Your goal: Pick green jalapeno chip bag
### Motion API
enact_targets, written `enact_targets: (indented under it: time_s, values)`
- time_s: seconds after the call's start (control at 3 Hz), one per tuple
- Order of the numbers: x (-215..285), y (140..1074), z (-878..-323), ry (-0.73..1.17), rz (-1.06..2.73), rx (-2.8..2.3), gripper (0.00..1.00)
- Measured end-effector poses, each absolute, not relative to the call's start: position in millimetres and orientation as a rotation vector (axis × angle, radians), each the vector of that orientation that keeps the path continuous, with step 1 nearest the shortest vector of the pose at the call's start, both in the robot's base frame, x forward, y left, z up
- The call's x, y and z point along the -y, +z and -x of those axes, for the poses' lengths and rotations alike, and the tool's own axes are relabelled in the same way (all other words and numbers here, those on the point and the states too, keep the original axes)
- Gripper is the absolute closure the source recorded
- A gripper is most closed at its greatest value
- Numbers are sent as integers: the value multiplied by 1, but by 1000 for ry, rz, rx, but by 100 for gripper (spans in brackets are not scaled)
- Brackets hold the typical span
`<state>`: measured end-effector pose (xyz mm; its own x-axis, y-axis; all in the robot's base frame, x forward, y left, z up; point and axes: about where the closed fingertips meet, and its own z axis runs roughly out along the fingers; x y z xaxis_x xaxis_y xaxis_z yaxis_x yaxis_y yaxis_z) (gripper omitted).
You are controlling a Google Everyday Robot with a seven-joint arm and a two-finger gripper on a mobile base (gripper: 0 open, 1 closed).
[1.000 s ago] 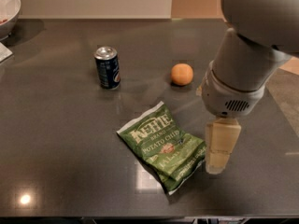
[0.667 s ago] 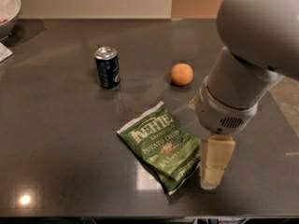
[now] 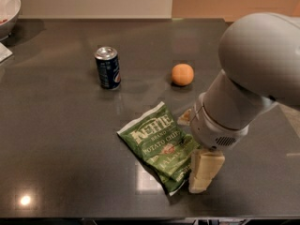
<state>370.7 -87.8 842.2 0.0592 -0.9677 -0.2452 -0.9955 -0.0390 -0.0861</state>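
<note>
Nearest us, the end effector (image 3: 205, 171) hangs low over the desk (image 3: 61, 163), touching or just beside the lower edge of the green jalapeno chip bag (image 3: 157, 144) on the picture's right. It is spread wide. The bag lies flat near the desk's front edge. Farther back we see an orange (image 3: 182, 74) and, to its left, an upright soda can (image 3: 108, 67). A bowl (image 3: 9, 8) sits at the far left corner.

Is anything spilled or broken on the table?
Nothing spilled or broken. The green jalapeno chip bag lies flat, crinkled and slanted; the soda can stands upright. The tool is at the bag's right edge.
</note>
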Motion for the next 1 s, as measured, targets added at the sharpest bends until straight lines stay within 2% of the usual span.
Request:
enact_targets:
  time_s: [1.0]
  values:
    - [94, 849, -391, 79, 2071, -1992, 81]
